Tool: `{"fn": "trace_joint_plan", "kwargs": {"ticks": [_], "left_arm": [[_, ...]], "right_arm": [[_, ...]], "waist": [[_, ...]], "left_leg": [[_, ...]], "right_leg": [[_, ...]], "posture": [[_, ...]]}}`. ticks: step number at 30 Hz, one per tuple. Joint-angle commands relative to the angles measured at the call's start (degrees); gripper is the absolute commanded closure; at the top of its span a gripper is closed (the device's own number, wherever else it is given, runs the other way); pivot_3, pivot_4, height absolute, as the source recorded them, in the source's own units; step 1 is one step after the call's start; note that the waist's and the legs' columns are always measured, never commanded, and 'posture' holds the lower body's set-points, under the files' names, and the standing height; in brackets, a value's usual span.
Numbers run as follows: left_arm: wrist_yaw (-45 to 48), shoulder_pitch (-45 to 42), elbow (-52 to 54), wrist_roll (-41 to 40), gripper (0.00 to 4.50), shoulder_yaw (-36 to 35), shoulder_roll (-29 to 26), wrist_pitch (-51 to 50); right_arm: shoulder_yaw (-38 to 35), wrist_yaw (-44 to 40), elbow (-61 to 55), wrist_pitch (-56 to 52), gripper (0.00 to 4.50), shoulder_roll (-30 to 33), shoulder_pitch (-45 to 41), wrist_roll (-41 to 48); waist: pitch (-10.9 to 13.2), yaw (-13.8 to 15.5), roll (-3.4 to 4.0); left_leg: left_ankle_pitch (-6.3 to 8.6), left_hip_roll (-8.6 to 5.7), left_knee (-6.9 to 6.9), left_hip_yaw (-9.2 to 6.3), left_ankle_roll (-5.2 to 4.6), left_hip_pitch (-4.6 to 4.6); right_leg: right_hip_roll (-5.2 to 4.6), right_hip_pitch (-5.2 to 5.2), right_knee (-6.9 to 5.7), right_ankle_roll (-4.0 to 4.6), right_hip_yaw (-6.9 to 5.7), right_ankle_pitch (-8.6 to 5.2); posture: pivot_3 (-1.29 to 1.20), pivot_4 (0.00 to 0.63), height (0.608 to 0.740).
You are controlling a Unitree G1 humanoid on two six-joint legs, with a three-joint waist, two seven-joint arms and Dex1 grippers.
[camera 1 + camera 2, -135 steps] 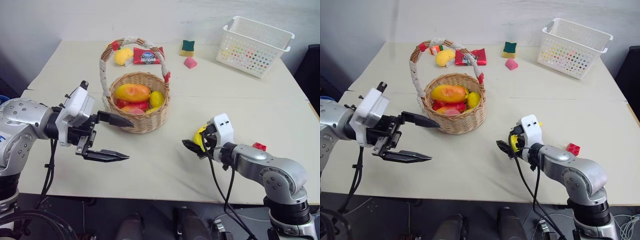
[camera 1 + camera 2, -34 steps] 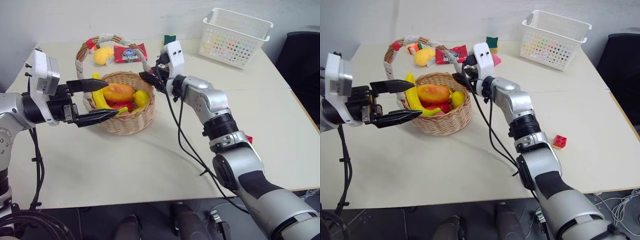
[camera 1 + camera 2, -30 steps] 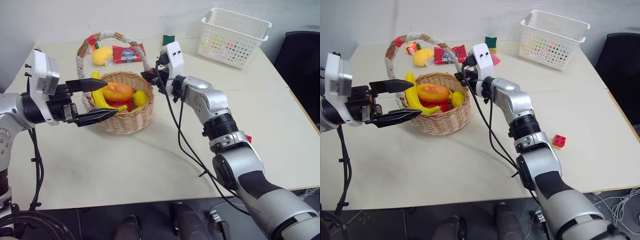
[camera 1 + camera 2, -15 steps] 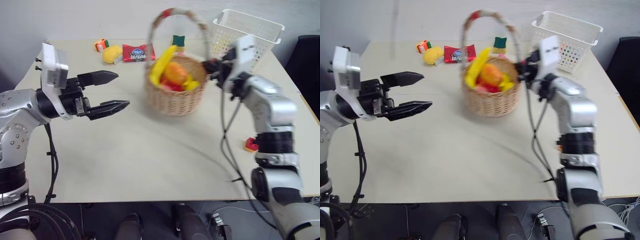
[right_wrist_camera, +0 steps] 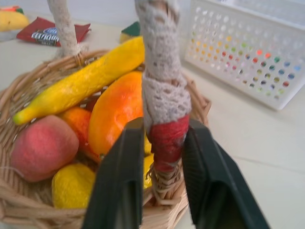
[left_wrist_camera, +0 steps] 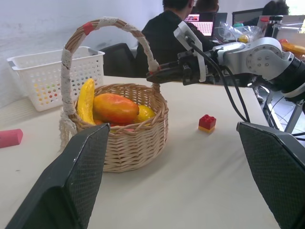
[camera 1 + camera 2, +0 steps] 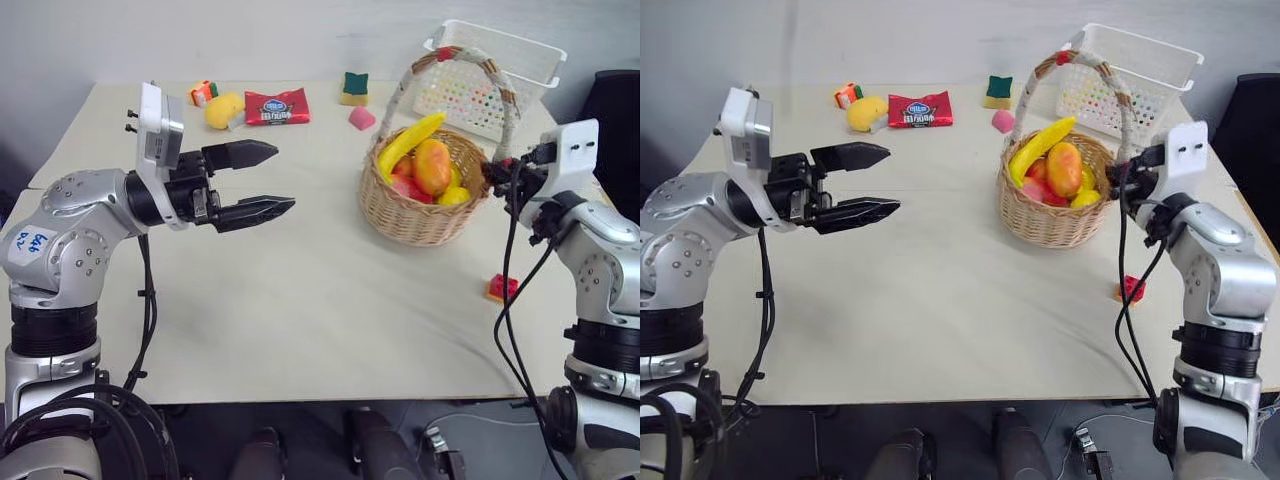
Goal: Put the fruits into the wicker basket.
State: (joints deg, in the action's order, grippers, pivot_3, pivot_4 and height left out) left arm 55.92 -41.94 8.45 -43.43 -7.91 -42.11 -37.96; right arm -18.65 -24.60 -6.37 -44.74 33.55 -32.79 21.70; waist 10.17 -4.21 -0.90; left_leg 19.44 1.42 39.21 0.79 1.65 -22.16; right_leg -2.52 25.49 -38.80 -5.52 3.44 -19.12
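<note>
The wicker basket stands on the right half of the table with a yellow banana, an orange-red mango and smaller red and yellow fruits inside. My right gripper is at the basket's right side, shut on the foot of the handle at its red tie; one finger lies on each side. Another yellow fruit lies on the table at the far left. My left gripper hangs open and empty over the table's middle left, pointing toward the basket.
A red snack packet, a green-and-yellow block and a pink piece lie along the back. A white plastic basket stands just behind the wicker one. A small red block sits near the right front. A person sits beyond the table.
The right gripper has pulled the wicker basket by its handle from the table's left half over to the right. The left gripper has drifted a little to the right, still open.
</note>
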Motion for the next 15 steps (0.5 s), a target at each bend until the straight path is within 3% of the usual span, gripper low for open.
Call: {"fn": "trace_joint_plan", "kwargs": {"ticks": [1,6,11,15], "left_arm": [[0.7,-0.7,1.1,0.0,0.0,-0.7,-0.2,0.8],[2.2,-0.3,0.4,0.4,0.0,-1.2,-1.1,0.8],[4.6,0.2,-1.0,0.6,0.0,-1.9,-2.6,1.0],[6.1,-0.2,-2.3,1.0,0.0,-1.7,-3.1,1.4]], "right_arm": [[-4.4,-1.1,-7.4,-3.3,1.95,2.9,1.6,4.2],[-13.5,-8.1,-15.2,-12.3,0.19,11.7,7.7,14.1],[-31.3,-22.7,-11.1,-22.3,0.09,25.7,17.3,24.2],[-38.9,-30.7,-8.6,-26.7,0.09,30.8,23.9,29.0]], "waist": [[0.0,0.4,0.0],[0.0,1.4,0.01],[0.0,2.7,0.0],[0.0,2.8,0.0]], "left_leg": [[0.0,-0.01,0.01,0.0,0.0,0.0],[0.0,-0.03,0.02,-0.02,-0.03,-0.02],[0.03,-0.1,0.02,-0.04,-0.11,-0.02],[0.09,-0.2,0.02,-0.03,-0.36,0.06]], "right_leg": [[-0.01,0.0,-0.01,0.0,0.0,0.0],[-0.01,0.0,0.03,0.0,-0.01,0.0],[0.06,-0.1,0.15,-0.01,-0.02,0.01],[0.12,-0.23,0.35,-0.03,-0.02,0.01]], "posture": [[0.0,0.15,0.74],[0.0,0.15,0.74],[0.0,0.15,0.74],[0.0,0.15,0.74]]}}
